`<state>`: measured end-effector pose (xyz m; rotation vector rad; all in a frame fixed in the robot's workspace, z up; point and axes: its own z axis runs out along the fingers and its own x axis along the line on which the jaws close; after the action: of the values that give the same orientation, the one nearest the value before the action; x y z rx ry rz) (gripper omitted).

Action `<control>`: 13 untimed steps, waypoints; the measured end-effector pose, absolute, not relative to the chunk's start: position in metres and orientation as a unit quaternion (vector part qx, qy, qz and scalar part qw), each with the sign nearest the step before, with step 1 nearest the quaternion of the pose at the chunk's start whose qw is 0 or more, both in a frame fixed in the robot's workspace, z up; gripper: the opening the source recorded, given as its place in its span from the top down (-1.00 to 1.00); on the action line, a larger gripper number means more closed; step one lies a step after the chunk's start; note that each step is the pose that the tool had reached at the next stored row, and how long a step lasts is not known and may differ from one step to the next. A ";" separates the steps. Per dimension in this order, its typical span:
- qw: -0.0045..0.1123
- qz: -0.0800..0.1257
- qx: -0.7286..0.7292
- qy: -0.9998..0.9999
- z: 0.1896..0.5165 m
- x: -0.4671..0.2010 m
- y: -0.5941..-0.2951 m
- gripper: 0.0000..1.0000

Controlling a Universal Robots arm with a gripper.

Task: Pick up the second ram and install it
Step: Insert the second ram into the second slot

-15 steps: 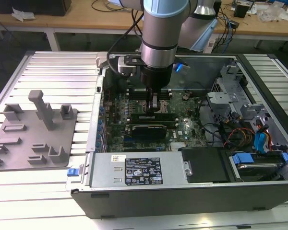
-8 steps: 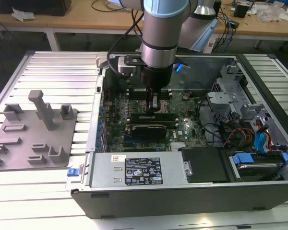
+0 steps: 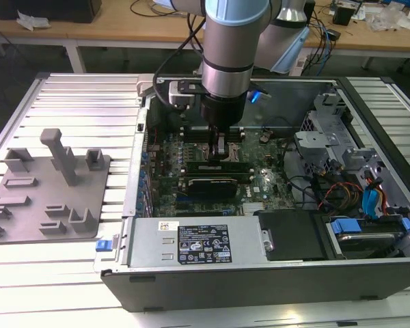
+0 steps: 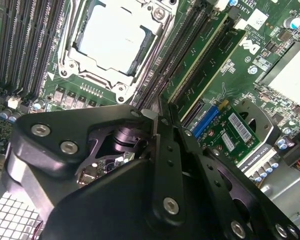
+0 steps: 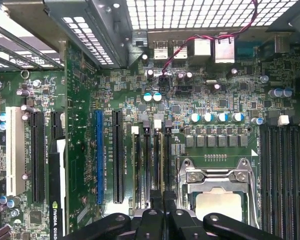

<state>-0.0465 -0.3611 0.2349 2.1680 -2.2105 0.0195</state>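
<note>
1 gripper (image 4: 158,111) on the 1 arm hangs low inside the open computer case (image 3: 191,290), just beside the 1 square silver processor (image 4: 110,35). Running out from under it is the second ram (image 4: 197,60), 1 of 2 green sticks set side by side. The other stick (image 4: 217,70) sits on its side away from the processor. The second ram stands on edge, its long axis parallel to the black slots (image 4: 165,55) that lie between it and the processor; in the exterior view that axis runs left to right. Its near end is hidden beneath the gripper, so whether the gripper clasps the stick or has let go cannot be told. In the first wrist view 4 white end clips (image 5: 156,120) cap the slots beside the processor, and the sticks are hard to pick out there. Well away from the processor, outside the case, lies 1 grey fixture tray (image 3: 27,212)
</note>
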 end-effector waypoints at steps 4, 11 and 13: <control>0.022 0.006 0.701 -0.713 0.235 -0.047 -0.361 0.81; 0.022 0.006 0.709 -0.704 0.234 -0.047 -0.362 0.81; 0.021 0.006 0.709 -0.704 0.233 -0.047 -0.362 0.81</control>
<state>-0.0465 -0.3617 0.2329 2.1988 -2.1834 0.0176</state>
